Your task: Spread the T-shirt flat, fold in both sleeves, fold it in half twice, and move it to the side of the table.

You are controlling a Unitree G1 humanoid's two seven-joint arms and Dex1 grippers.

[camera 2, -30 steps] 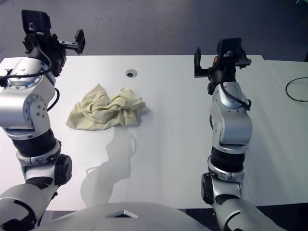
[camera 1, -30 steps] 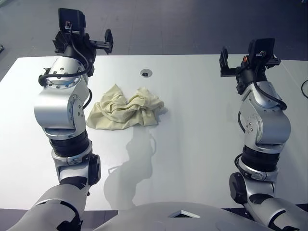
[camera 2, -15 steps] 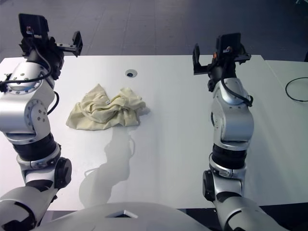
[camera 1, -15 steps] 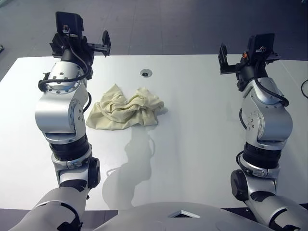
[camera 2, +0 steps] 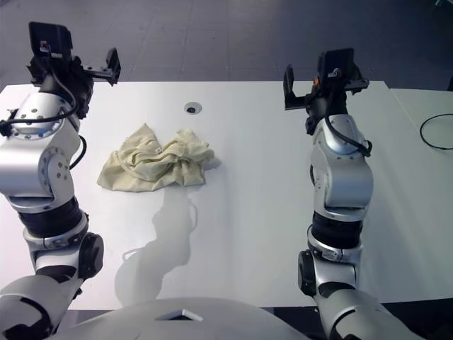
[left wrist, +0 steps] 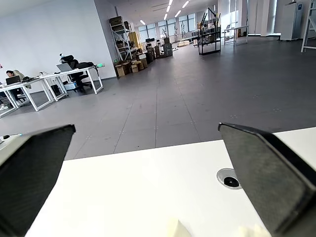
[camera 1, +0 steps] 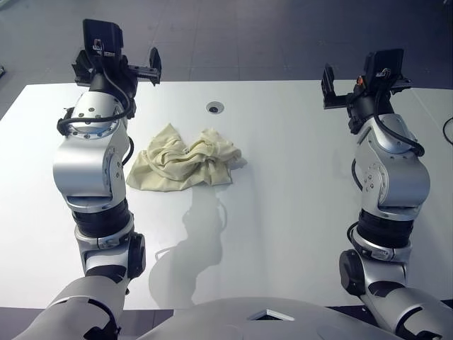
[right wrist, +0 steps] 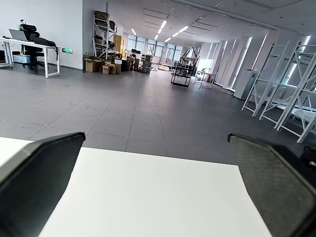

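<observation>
A cream T-shirt [camera 1: 185,166] lies crumpled in a heap on the white table [camera 1: 283,184], left of centre. My left gripper [camera 1: 117,69] is held high over the far left part of the table, beyond the heap. It is open, with nothing between its fingers [left wrist: 29,177]. My right gripper [camera 1: 364,88] is raised over the far right of the table, well away from the cloth. It is open too, and its dark fingers [right wrist: 276,182] stand wide apart. Small scraps of the T-shirt [left wrist: 175,229] peek in at the edge of the left wrist view.
A round cable hole [camera 1: 215,108] sits in the table near its far edge, just beyond the T-shirt. A black cable loop [camera 2: 435,131] lies on the adjoining surface at the far right. Bare tabletop stretches across the front and the right half.
Both grippers have stayed almost where they were. The T-shirt has not moved.
</observation>
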